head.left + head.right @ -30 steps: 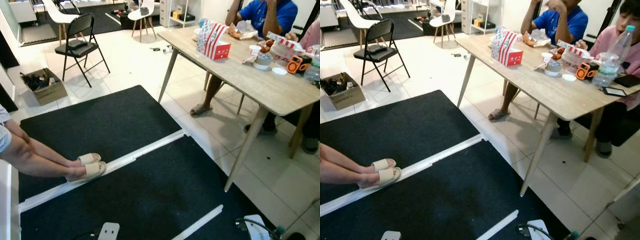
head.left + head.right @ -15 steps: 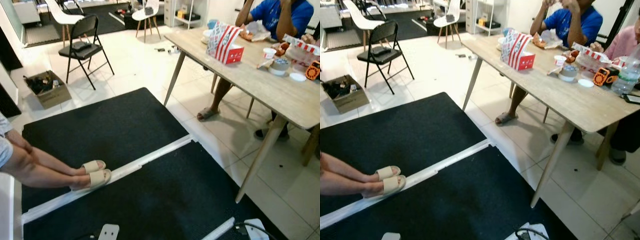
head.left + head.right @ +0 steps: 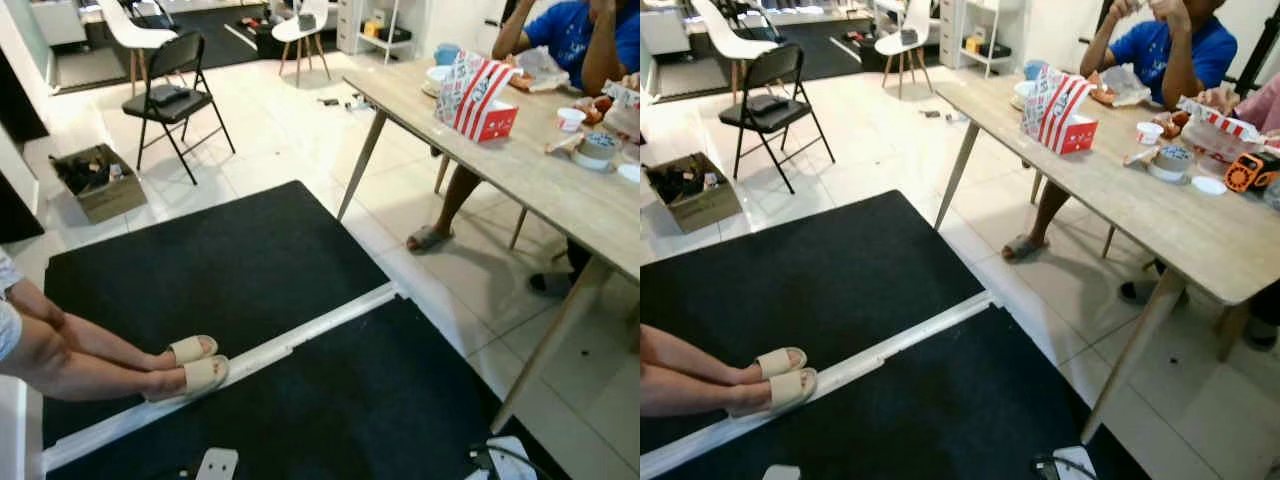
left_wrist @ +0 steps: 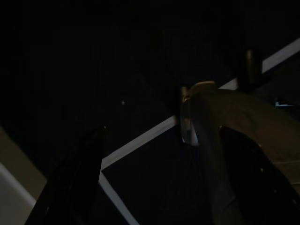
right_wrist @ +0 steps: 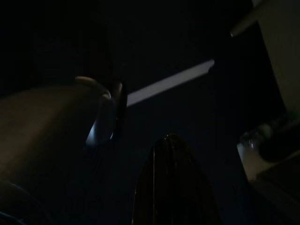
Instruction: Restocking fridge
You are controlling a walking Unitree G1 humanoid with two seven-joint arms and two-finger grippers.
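Observation:
My left arm is moving in the dark, and one black finger (image 4: 75,173) shows dimly over the black mat and a white strip (image 4: 140,140). On the right arm, also moving, a single black finger (image 5: 171,183) is dimly seen above the same mat. White parts of my arms (image 3: 217,463) (image 3: 510,458) sit at the bottom edge of the left eye view. Ahead lies a black floor mat (image 3: 210,260) crossed by a white strip (image 3: 310,330).
A seated person's legs in beige sandals (image 3: 195,365) rest on the strip at left. A wooden table (image 3: 530,175) stands at right with a red-striped food box (image 3: 475,95) and seated people (image 3: 575,30). Further back are a black folding chair (image 3: 175,95) and a cardboard box (image 3: 95,180).
The whole picture has slid right and down, so the camera has moved. The table sits further right in view. Nothing in the room has visibly moved.

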